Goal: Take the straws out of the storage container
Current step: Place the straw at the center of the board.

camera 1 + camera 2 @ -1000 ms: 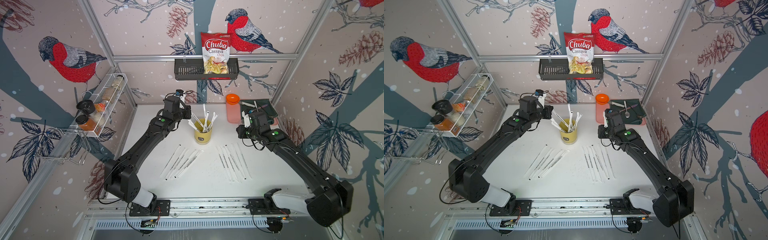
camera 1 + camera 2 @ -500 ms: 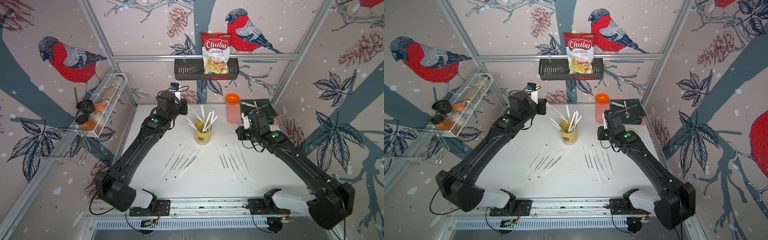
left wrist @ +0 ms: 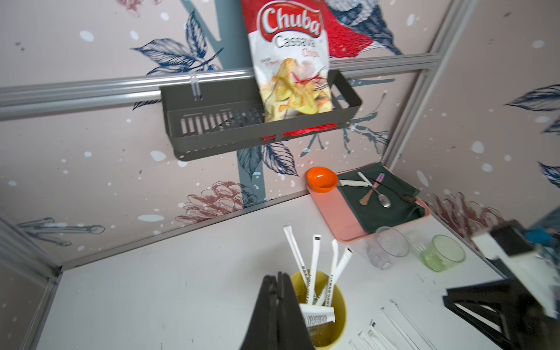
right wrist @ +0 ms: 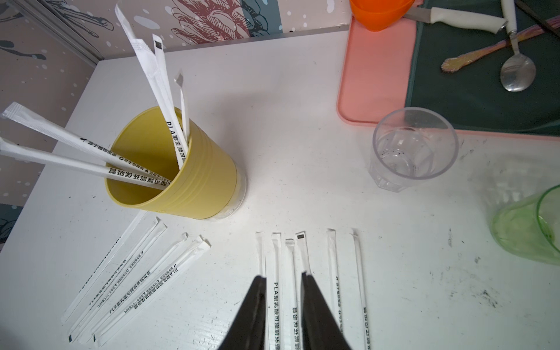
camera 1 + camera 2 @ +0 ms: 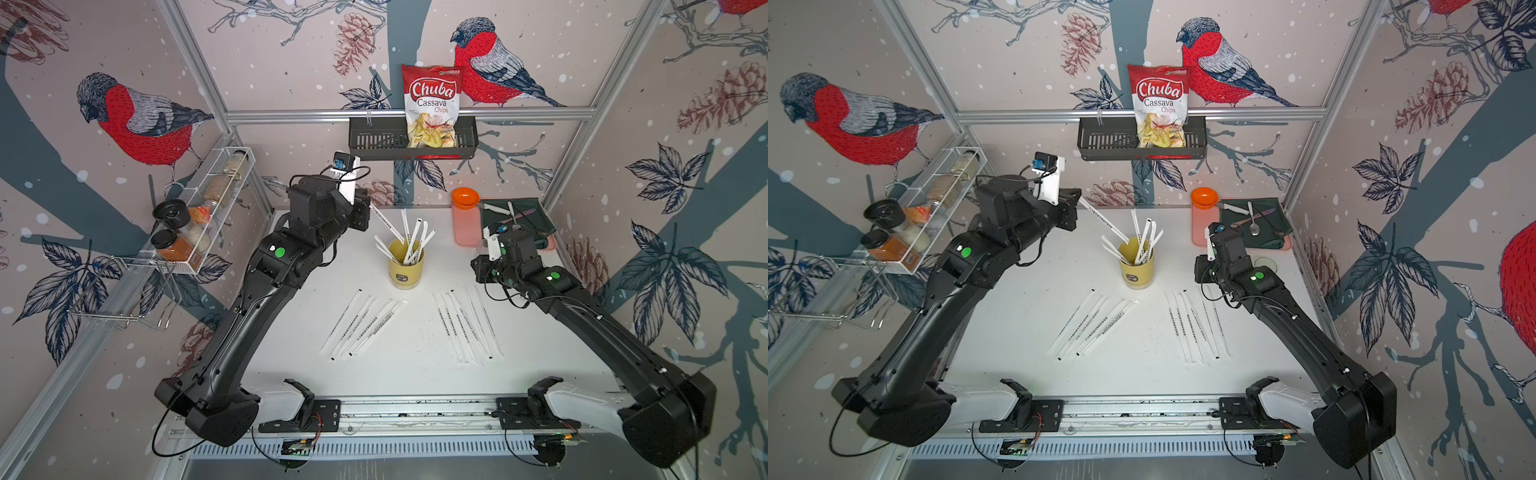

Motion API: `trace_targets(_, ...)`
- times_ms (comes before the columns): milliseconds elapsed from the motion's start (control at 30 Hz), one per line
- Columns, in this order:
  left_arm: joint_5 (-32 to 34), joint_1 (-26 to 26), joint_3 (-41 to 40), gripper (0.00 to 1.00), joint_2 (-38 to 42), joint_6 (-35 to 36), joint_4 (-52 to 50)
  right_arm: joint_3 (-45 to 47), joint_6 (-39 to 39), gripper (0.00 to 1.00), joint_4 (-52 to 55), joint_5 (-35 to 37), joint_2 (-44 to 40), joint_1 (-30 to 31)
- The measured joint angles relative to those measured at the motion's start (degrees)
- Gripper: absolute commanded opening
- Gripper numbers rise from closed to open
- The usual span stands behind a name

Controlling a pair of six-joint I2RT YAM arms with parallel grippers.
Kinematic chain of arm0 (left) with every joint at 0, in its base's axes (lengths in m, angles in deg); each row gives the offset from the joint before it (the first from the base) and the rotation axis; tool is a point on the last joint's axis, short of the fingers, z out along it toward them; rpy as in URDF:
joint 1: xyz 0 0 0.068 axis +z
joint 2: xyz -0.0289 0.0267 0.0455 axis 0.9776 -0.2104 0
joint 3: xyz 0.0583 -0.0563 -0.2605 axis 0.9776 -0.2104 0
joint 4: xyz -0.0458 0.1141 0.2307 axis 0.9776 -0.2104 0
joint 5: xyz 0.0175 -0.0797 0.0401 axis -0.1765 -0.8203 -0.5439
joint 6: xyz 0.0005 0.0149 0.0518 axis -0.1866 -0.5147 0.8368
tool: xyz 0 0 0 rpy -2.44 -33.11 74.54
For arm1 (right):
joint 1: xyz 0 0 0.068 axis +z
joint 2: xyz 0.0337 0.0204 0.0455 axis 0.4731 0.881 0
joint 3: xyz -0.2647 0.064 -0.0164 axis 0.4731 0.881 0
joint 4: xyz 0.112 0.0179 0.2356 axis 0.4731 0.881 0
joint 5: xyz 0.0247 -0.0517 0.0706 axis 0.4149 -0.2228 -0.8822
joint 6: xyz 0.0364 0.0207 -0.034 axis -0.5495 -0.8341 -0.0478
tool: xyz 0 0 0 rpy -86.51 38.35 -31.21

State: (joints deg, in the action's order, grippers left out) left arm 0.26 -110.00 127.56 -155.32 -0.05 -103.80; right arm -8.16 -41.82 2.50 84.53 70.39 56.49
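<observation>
Left gripper (image 3: 277,275): you clamp one straw (image 5: 1104,221) by its end, tilted to clear the cup (image 5: 1138,270).
Right gripper (image 4: 282,277): parted, empty, above laid straws (image 4: 331,257).

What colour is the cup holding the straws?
The cup is pale yellow, best seen in the right wrist view.

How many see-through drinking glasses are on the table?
2. A clear glass stands beside the pink tray; a green glass stands next to it, farther from the yellow cup.
</observation>
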Motion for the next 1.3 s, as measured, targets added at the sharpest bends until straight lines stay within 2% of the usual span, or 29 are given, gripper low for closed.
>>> trace_targets(233, -3.1, -5.5, 6.0, 0.0, -0.2, 0.2, -16.3, 0.7, -0.2, 0.25, -0.3, -0.2, -1.0, 1.2)
trace_targets(367, -3.8, -7.0, 5.2, 0.0, -2.2, -0.9, -24.3, 1.6, -0.2, 0.25, -0.6, -0.2, -2.0, 2.1)
trace_targets(567, 0.0, -8.6, 1.2, 0.0, -9.3, -3.0, -32.5, 3.4, -0.4, 0.25, -0.9, -0.4, -3.1, 2.8)
trace_targets(867, 0.0, -8.8, -3.5, 0.0, -19.9, -2.8, -35.9, 4.0, -0.4, 0.25, -0.9, -0.6, -3.9, 3.1)
trace_targets(1300, -1.6, -8.5, -1.9, 0.04, -33.2, 1.4, -35.8, 4.8, -1.2, 0.25, -2.2, -0.6, -1.9, 3.7)
